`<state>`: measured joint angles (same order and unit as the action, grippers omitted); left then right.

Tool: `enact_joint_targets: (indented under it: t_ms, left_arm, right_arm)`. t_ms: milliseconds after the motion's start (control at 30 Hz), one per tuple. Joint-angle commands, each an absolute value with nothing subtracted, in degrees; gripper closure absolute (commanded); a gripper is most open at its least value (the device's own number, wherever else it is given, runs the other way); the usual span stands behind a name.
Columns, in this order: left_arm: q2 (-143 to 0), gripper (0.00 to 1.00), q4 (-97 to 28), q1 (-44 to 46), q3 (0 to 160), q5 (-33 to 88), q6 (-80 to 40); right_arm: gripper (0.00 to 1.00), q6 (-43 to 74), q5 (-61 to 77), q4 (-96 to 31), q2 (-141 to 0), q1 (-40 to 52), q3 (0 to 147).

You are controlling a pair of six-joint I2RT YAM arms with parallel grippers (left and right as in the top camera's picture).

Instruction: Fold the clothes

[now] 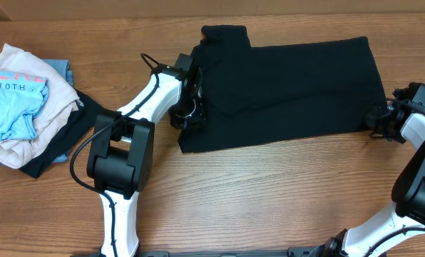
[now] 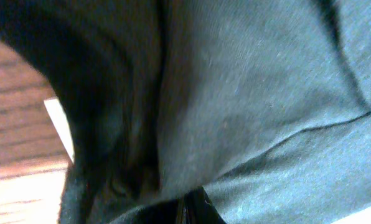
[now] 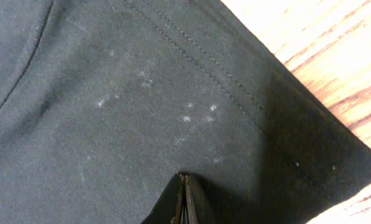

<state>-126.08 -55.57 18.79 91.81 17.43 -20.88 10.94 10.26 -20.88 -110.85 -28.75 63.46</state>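
Both left gripper (image 2: pixel 188 211) and right gripper (image 3: pixel 184 202) clamp black T-shirt (image 1: pixel 291 86), half-buried

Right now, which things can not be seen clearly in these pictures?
Left wrist: shirt blurred, fills the frame; left claw mostly buried in cloth.
Overhead: right claw tips lost against the dark shirt edge.
Overhead: pile cut off by left edge, lower layers covered.

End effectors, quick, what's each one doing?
Left end effector: shut on the black T-shirt.
Right end effector: shut on the black T-shirt.
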Motion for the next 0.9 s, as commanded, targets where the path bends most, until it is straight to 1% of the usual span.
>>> enact_joint_targets:
  t_ms: [0,67,233,367,467,533,700,867]
  left_arm:
    - [-126.32,0.95,-59.86,19.42,89.62,11.35,-21.17]
    - [-126.32,0.95,-63.42,19.40,89.62,8.45,-21.28]
    - [-126.32,0.95,-69.08,18.26,89.21,8.16,-21.93]
    - [-126.32,0.95,-70.35,16.69,86.43,6.87,-23.62]
    - [-126.32,0.95,-70.70,15.31,83.44,6.81,-23.64]
    - [-126.32,0.95,-71.61,14.44,82.21,6.20,-23.66]
    - [-126.32,0.92,-76.44,12.64,81.95,-3.44,-24.51]
    - [-126.32,0.91,-79.44,9.47,81.95,-10.11,-24.49]
  right_arm:
    - [0.96,13.76,9.02,-25.34,-112.33,-28.62,62.94]
    - [0.96,14.00,8.99,-28.42,-112.33,-28.62,62.94]
    - [0.96,16.80,9.04,-35.57,-112.33,-28.23,62.94]
    - [0.96,19.33,9.04,-41.39,-112.33,-26.59,62.94]
    - [0.96,22.72,9.02,-46.54,-112.33,-23.99,62.94]
    - [0.96,22.79,9.02,-49.67,-112.33,-21.96,62.94]
    - [0.96,22.85,8.99,-55.16,-112.33,-18.20,62.94]
    - [0.96,25.30,8.27,-57.54,-112.31,-17.39,61.23]
